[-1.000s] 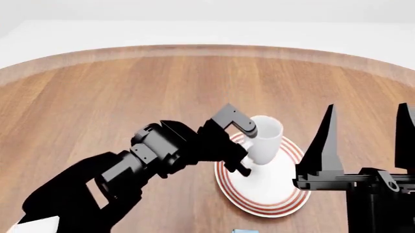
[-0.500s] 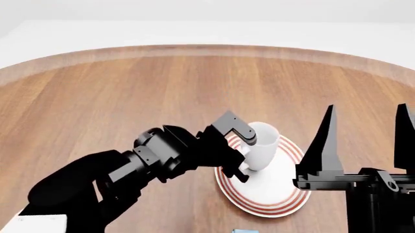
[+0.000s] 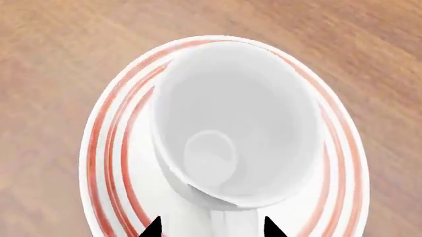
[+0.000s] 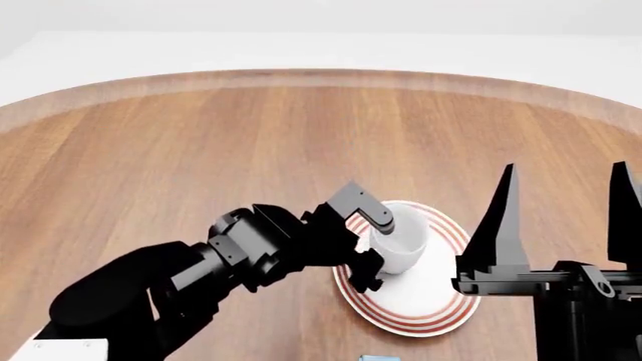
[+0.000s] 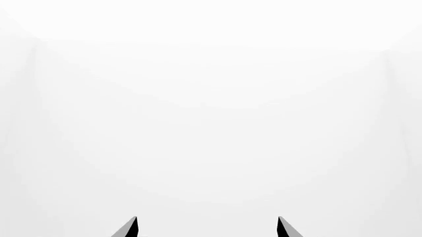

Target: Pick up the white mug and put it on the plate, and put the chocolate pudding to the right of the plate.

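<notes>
White glossy ceramic mug (image 4: 401, 241) on round red-ringed white plate (image 4: 441, 301), wooden desk (image 4: 201, 150).
Left hand is open around the mug's handle; right hand (image 4: 567, 218) is held raised, fingers spread apart.

I can't see the mug (image 4: 399, 239) base behind my left gripper (image 4: 369, 242); pudding (image 4: 380, 357) is cropped at the near edge.

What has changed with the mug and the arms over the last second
The left gripper, now open around the handle of the white mug, has carried it lower, closer to the plate; the left wrist view shows the mug over the plate's middle. Whether it touches yet is unclear. The plate, the table and the open, raised right gripper stayed put.
</notes>
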`<state>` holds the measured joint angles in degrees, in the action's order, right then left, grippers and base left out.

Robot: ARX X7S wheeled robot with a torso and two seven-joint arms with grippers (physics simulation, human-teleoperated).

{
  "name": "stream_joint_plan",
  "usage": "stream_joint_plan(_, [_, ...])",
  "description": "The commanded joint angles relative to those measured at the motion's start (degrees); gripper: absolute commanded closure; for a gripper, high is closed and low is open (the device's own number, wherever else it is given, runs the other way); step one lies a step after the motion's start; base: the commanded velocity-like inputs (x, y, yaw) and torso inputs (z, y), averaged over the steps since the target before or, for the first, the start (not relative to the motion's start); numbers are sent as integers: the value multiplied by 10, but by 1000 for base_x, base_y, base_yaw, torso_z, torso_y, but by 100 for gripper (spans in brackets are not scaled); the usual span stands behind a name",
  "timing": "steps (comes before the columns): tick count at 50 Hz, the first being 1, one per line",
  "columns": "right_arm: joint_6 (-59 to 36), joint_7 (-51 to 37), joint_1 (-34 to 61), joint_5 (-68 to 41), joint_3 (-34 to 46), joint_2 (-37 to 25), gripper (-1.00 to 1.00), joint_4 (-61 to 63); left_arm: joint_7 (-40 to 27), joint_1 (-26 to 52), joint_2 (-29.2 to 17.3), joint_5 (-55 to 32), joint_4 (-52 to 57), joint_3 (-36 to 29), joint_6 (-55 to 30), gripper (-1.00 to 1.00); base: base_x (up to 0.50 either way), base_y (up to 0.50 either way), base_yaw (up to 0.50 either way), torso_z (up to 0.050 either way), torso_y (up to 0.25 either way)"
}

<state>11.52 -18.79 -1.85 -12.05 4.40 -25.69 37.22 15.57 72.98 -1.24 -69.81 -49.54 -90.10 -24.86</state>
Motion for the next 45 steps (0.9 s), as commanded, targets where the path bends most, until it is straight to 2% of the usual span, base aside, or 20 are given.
stream_joint_plan(1, [-2,12,-2,12,-12,11,-100,5,7,-11,12,13,2,15,-1,-100,0,0,0,0,0])
stream_joint_plan(13, [0,12,-1,15,-7,11,-100,1,-6,-20,11,13,25,14,8,-100,0,0,0,0,0])
stream_joint_plan(18, [0,12,-1,16,-5,11,-100,-1,-51,-13,-43,0,144,20,-3,-100,0,0,0,0,0])
stream_joint_plan(32, [-2,10,-1,17,-3,9,-100,2,-123,14,-126,-22,280,40,-25,-100,0,0,0,0,0])
stream_joint_plan(39, [-2,9,-1,17,-2,8,-100,2,-140,17,-147,-19,310,41,-25,-100,0,0,0,0,0])
stream_joint_plan(45, [-3,7,-1,18,0,7,-100,4,-181,25,-205,-25,415,52,-21,-100,0,0,0,0,0])
